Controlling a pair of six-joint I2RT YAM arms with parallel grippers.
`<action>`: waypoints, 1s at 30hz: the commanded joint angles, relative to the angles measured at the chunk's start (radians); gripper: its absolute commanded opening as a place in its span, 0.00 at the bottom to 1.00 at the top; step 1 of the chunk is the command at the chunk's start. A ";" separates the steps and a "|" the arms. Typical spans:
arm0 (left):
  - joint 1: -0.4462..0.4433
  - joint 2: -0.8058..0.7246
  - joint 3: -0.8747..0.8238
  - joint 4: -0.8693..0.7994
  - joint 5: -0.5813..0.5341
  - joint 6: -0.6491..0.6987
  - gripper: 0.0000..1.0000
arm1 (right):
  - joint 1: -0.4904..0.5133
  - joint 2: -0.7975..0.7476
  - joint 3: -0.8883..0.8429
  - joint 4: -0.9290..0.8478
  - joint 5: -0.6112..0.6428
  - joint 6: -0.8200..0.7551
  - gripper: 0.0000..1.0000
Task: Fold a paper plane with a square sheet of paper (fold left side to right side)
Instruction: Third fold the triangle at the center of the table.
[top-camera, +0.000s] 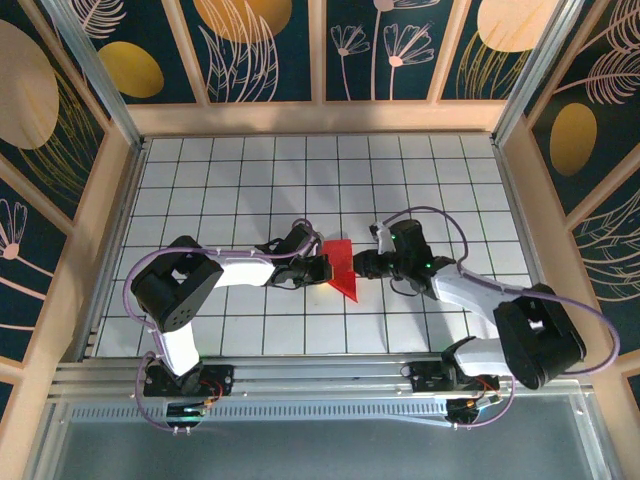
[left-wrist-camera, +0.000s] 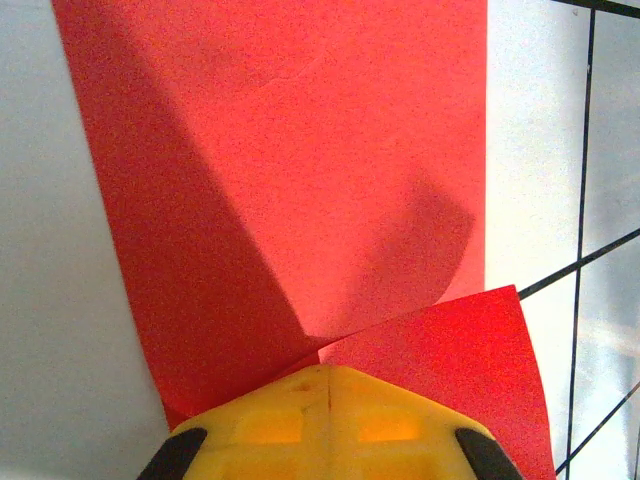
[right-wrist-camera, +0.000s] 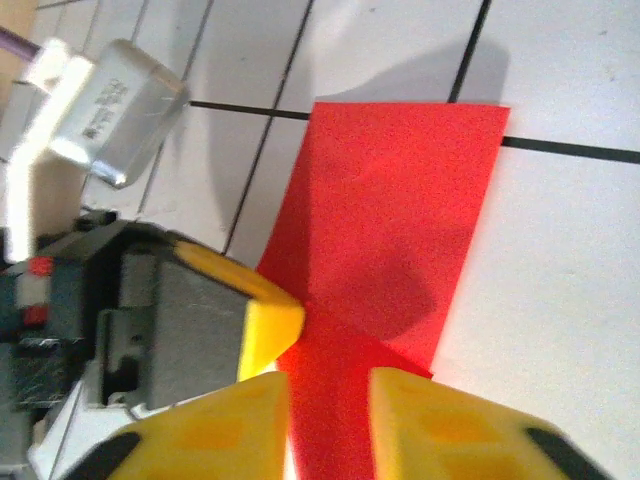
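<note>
Top external: red paper (top-camera: 342, 262) part-folded, tapering to near point; left jaws together, right jaws apart.

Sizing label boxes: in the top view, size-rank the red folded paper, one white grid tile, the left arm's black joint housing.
1. left arm's black joint housing
2. red folded paper
3. white grid tile, nearly paper-sized

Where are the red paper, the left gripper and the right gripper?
red paper (top-camera: 343, 267): top external view, middle of the sheet.
left gripper (left-wrist-camera: 325, 383): left wrist view, seam of its closed yellow fingertips.
right gripper (right-wrist-camera: 330, 388): right wrist view, gap between its yellow fingertips.
</note>
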 joint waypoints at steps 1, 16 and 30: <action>0.000 0.022 -0.020 -0.078 -0.044 -0.003 0.00 | -0.003 -0.054 -0.028 -0.050 -0.175 0.092 0.17; -0.001 0.024 -0.011 -0.083 -0.048 -0.002 0.00 | 0.021 0.039 -0.160 0.138 -0.279 0.237 0.01; 0.000 0.027 -0.008 -0.089 -0.049 0.002 0.00 | 0.026 0.102 -0.182 0.150 -0.249 0.223 0.00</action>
